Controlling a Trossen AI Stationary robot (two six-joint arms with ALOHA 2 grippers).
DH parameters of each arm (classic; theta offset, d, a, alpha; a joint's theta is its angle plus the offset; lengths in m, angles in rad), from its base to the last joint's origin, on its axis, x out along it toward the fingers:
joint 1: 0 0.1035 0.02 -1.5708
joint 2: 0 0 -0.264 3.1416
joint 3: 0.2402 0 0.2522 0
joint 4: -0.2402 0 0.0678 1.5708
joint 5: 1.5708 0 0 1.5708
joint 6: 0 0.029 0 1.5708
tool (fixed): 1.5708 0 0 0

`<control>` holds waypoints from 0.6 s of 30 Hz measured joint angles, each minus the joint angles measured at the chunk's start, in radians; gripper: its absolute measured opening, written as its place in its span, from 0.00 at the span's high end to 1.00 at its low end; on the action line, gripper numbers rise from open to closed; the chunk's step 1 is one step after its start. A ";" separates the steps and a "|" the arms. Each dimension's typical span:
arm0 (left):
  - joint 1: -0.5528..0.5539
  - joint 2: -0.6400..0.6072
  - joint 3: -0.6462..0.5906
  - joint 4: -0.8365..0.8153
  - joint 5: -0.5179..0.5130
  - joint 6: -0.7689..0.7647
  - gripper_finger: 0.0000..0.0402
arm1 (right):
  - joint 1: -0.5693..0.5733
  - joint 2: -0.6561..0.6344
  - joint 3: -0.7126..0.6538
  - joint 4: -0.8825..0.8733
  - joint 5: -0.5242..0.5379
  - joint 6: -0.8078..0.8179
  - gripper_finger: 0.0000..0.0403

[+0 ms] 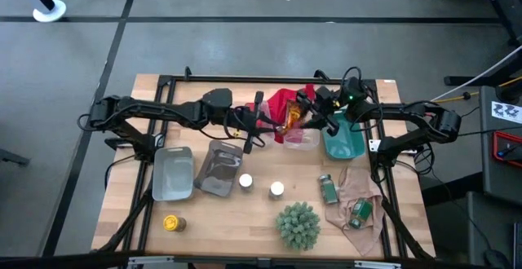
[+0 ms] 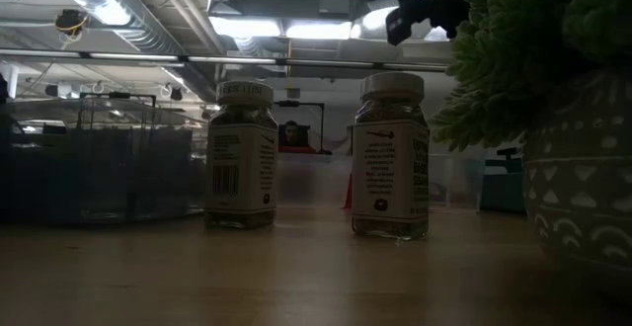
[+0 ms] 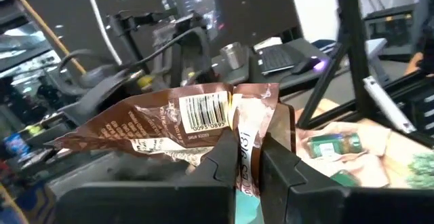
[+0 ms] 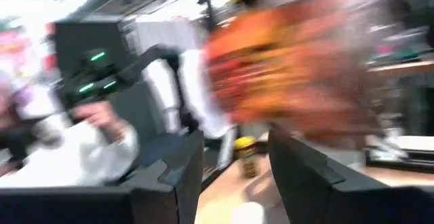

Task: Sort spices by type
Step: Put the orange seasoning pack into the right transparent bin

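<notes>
Two grippers meet mid-table: left gripper (image 3: 247,173) is clamped on a brown spice pouch (image 3: 169,125), right gripper (image 1: 320,114) sits just beside it, jaws apart. Risk: the thin edge pinch may slip or tear if both pull. White-topped jars (image 1: 245,181) lie nearer the left gripper. Pouch barcode shows; digits partly readable.

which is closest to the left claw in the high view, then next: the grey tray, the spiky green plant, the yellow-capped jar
From the left claw, shut on a brown packet:
1. Grey tray, on the left arm's side.
2. Spiky green plant, by the near edge.
3. Yellow-capped jar, at the near left corner.
</notes>
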 joint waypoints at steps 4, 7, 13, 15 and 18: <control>0.002 0.000 0.000 -0.013 -0.005 -0.010 0.94 | 0.001 0.000 0.000 0.000 -0.056 0.000 0.59; -0.001 0.000 0.000 -0.014 0.003 -0.010 0.95 | 0.001 0.000 0.000 -0.001 0.010 -0.001 0.59; 0.001 0.000 0.000 -0.012 0.003 -0.010 0.96 | 0.001 0.000 0.000 -0.006 0.088 0.029 0.59; 0.000 0.000 0.000 -0.011 0.003 -0.009 0.95 | 0.001 0.000 0.000 -0.005 0.091 0.033 0.59; 0.000 0.000 0.000 -0.013 0.005 0.001 0.94 | 0.002 0.000 0.000 -0.005 0.127 0.034 0.59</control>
